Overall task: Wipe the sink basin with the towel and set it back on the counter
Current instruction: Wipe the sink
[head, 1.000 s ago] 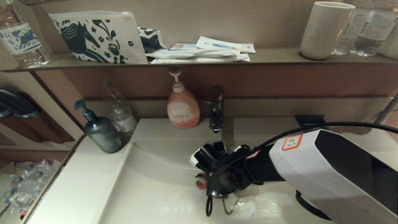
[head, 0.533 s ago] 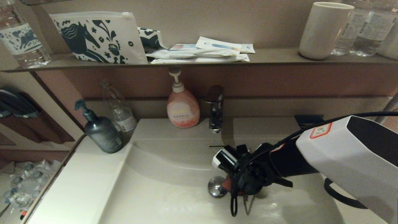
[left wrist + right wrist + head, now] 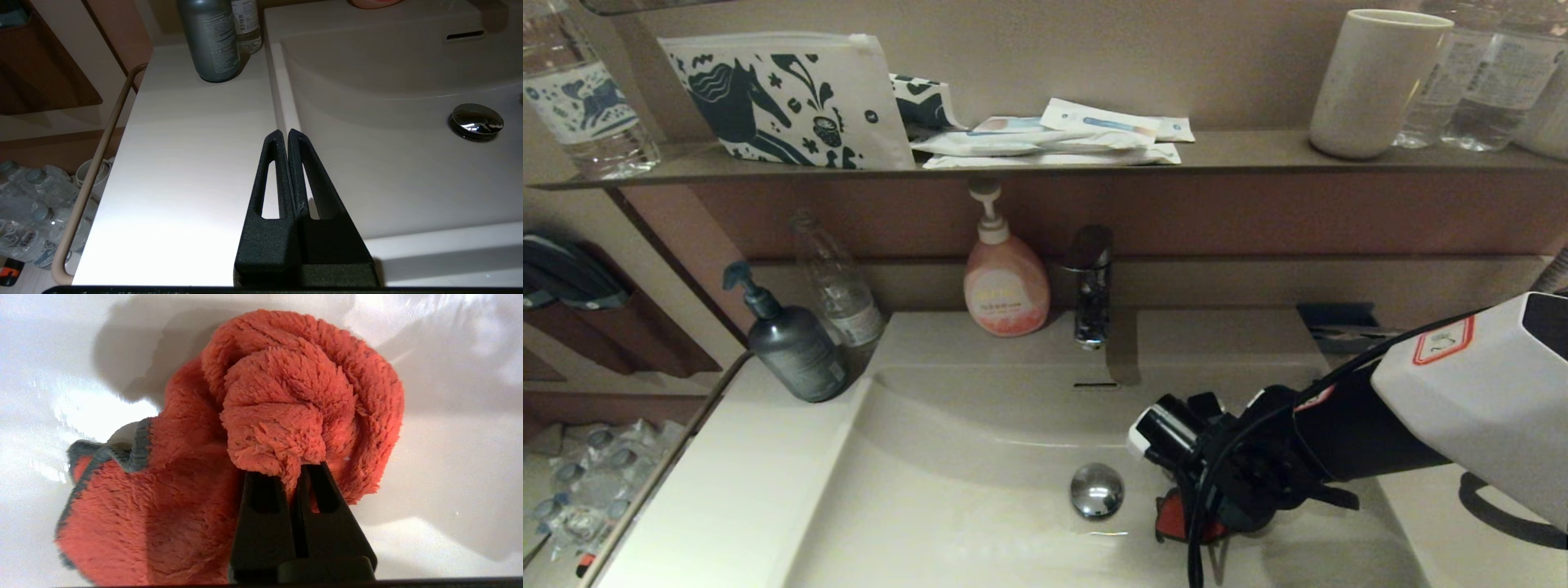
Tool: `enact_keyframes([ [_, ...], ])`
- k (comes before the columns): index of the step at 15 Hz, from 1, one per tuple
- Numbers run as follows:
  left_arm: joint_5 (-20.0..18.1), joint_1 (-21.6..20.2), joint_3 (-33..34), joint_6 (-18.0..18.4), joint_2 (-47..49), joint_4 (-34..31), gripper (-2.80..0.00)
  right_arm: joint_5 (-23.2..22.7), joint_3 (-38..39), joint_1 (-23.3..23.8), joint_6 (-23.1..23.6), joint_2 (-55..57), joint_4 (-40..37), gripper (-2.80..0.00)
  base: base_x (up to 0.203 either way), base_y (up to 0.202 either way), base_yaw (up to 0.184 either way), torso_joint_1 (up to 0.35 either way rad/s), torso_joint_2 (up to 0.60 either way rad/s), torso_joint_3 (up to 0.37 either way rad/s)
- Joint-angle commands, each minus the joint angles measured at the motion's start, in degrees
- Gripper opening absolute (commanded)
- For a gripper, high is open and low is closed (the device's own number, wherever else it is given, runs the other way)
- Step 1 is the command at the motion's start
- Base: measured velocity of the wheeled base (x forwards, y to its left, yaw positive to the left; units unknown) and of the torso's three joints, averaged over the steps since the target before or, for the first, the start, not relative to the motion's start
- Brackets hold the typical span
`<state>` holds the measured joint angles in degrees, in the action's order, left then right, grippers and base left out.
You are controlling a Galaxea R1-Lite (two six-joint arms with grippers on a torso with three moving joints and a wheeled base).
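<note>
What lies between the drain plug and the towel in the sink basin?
Nothing: in the head view only bare glossy sink basin separates the drain plug from the towel, which the right gripper holds.

White forearm shell [image 3: 1478,400], red-edged label, black wrist, black cable.

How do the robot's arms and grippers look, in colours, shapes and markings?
The right arm has a white angular shell with a red-bordered sticker, a black wrist and a black cable. The right gripper and left gripper each have matte black tapered fingers with long slots.
</note>
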<state>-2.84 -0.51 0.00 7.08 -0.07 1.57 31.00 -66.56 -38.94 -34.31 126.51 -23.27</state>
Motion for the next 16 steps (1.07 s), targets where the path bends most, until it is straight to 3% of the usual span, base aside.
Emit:
enact_keyframes([
  [1, -0.06, -0.02, 0.0, 0.04, 0.07, 0.01, -2.8, -4.07, 1.02, -1.04, -0.29, -0.56, -0.91, -2.8, 0.0, 0.0, 0.0, 0.0, 0.0, 0.0],
  [3, -0.06, -0.02, 0.0, 0.04, 0.07, 0.01, -2.8, -7.96, 1.16, -3.5, -3.12, -0.16, -1.02, -2.8, 0.0, 0.0, 0.0, 0.0, 0.0, 0.0],
  [7, -0.06, -0.02, 0.0, 0.04, 0.07, 0.02, -2.8, -9.61, 0.21, -9.09, -4.91, 3.52, -1.26, -2.8, 0.0, 0.0, 0.0, 0.0, 0.0, 0.0],
  [11, -0.06, -0.02, 0.0, 0.04, 0.07, 0.01, -2.8, -13.83, -6.19, -12.44, -5.81, 4.87, -1.22, -2.8, 0.0, 0.0, 0.0, 0.0, 0.0, 0.0],
  [16, -0.06, -0.02, 0.0, 0.04, 0.07, 0.1, -2.8, -14.57, -17.73, -16.47, -6.66, 10.9, -1.27, -2.8, 0.0, 0.0, 0.0, 0.0, 0.0, 0.0],
])
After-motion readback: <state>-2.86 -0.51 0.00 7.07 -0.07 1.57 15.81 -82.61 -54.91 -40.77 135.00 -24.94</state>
